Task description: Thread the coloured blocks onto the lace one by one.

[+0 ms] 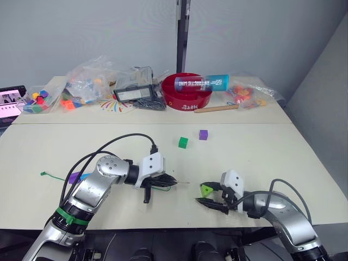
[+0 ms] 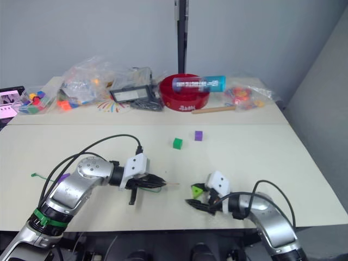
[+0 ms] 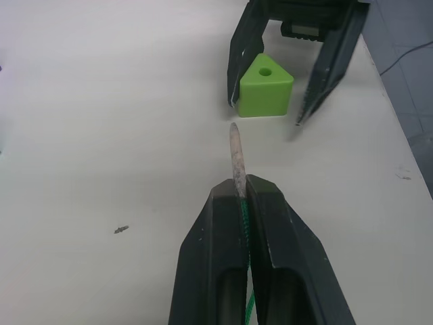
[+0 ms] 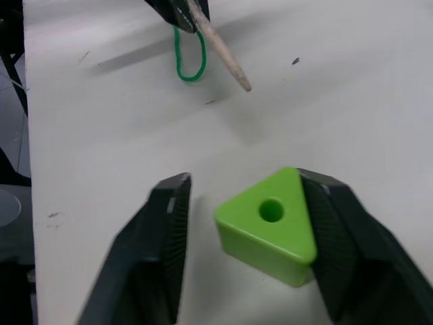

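Left end effector [image 3: 240,196] pinches the lace [image 3: 236,159] — right end effector [image 4: 247,223] spread around light-green block [image 4: 270,220].

Both arms are reaching inward over the table, the left gripper [image 1: 163,181] pinching closed while the right gripper [image 1: 209,197] is half open.

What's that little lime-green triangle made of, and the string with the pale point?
The light green block looks like moulded plastic: smooth, even colour, a faint sheen, rounded edges and a clean round hole. The lace seems a thin braided green cord. Its pale stiff tip looks matt and slightly rough, perhaps wood or hardened coating; I can't tell which. The left pincer is shut on it.
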